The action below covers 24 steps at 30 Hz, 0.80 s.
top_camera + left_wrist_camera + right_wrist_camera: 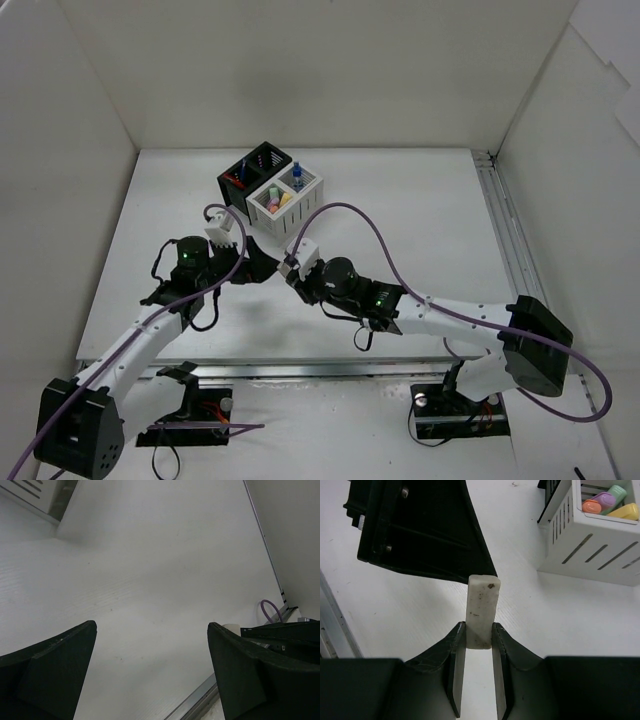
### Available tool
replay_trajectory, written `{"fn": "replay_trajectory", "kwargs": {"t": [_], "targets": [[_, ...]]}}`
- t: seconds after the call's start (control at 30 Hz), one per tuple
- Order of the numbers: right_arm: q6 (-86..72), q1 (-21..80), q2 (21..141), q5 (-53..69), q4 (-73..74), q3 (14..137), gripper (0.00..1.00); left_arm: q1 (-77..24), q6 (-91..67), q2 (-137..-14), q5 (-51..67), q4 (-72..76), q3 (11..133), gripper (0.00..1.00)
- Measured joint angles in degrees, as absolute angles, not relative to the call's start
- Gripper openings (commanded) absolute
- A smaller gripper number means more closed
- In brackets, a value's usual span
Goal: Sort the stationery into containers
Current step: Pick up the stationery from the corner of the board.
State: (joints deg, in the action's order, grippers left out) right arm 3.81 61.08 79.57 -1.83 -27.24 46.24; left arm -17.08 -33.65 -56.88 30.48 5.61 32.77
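Note:
My right gripper (479, 630) is shut on a beige eraser (481, 611), which stands upright between its pads above the table. My left gripper (150, 630) is open and empty; one of its black fingers (425, 530) hangs just beyond the eraser. In the top view the two grippers, left (266, 262) and right (291, 268), meet tip to tip in front of the boxes. The white organiser (306, 203) holds markers (278, 203) and a blue-capped bottle (297, 172). The black organiser (268, 157) beside it holds pens (241, 178). Orange (591, 506), pink (604, 500), green (618, 491) and yellow (626, 512) markers show in the white box (590, 550).
White walls enclose the table on the left, back and right. A metal rail (500, 220) runs along the right side. A purple cable (370, 225) arcs over the right arm. The table's near edge strip (200, 695) shows under the left gripper.

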Motion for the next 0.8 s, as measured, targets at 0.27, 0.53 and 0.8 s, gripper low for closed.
{"fn": "replay_trajectory", "kwargs": {"t": [0.27, 0.53, 0.8], "targets": [[1.85, 61.21, 79.59, -6.15, -27.97, 46.24, 0.00, -17.69, -34.59, -56.36, 29.61, 7.57, 32.77, 0.89], [-0.32, 61.04, 79.64, -8.82, -28.42, 46.26, 0.00, -18.04, -34.52, -53.04, 28.84, 7.77, 32.75, 0.92], [-1.54, 60.77, 81.03, -8.36, -28.51, 47.68, 0.00, -20.18, -34.59, -56.18, 30.37, 9.61, 32.77, 0.85]]}}
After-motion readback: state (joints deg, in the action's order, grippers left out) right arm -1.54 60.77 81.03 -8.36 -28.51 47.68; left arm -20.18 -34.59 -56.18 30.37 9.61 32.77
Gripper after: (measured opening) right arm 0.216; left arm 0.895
